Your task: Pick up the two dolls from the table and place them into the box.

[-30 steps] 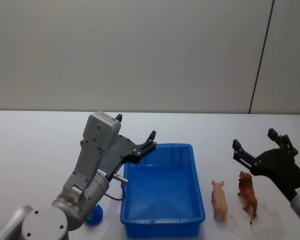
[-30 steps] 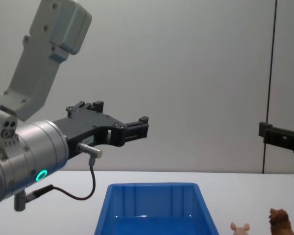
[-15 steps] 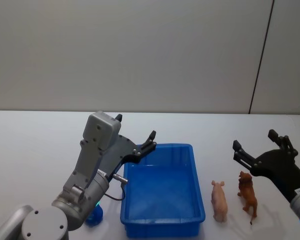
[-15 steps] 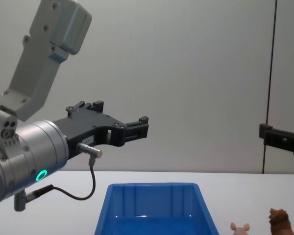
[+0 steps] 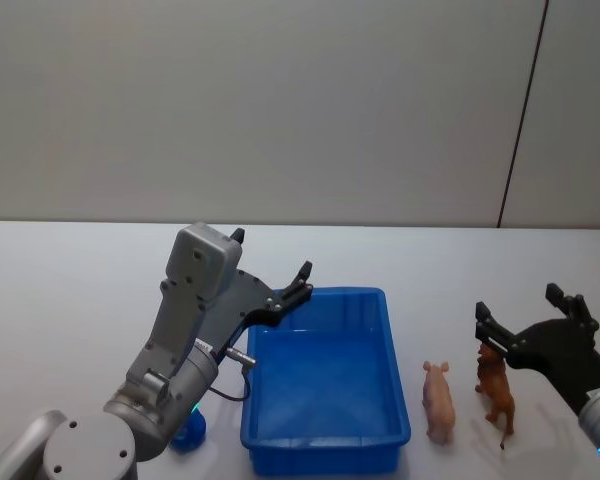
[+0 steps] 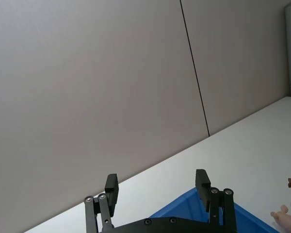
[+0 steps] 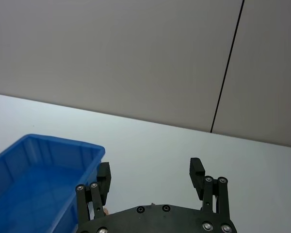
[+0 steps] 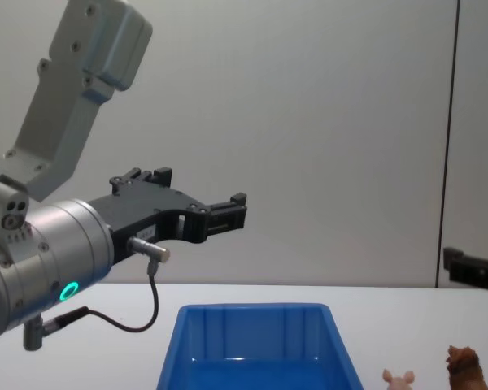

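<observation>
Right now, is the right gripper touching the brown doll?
Apart. The chest view shows the right gripper hanging above the brown doll, with bare table visible between them.

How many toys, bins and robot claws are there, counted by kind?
Toys: 2, pink toy, reddish-brown toy
Bins: 1, blue bin
Grippers: 2, left gripper above the blue bin's left side, right gripper raised near the reddish-brown toy
Total: 5

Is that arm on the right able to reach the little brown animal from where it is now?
Probably yes. The right gripper hangs open above the brown doll, with nothing between them. The pink doll stands apart, toward the box, leaving room to close.
</observation>
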You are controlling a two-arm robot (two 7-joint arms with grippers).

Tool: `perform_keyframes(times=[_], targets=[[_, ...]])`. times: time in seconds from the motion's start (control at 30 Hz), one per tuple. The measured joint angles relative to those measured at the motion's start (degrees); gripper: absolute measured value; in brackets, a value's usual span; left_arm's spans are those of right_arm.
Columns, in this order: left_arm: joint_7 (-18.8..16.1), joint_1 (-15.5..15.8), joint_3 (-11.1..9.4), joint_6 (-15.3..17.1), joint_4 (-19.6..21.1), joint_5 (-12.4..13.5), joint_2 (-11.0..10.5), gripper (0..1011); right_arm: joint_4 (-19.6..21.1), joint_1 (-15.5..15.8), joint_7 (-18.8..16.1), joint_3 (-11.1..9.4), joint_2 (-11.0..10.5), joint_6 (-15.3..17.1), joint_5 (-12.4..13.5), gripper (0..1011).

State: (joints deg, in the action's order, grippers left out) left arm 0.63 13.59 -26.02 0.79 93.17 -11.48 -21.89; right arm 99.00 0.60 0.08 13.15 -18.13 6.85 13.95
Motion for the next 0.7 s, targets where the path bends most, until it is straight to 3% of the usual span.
perform_keyframes(times=[0.7], targets=[[0.0,0.0,0.0,0.0,0.0,0.0,0.0,1001,-7.9,-2.6,0.6,0.3,2.1,6.4,-1.7,1001]])
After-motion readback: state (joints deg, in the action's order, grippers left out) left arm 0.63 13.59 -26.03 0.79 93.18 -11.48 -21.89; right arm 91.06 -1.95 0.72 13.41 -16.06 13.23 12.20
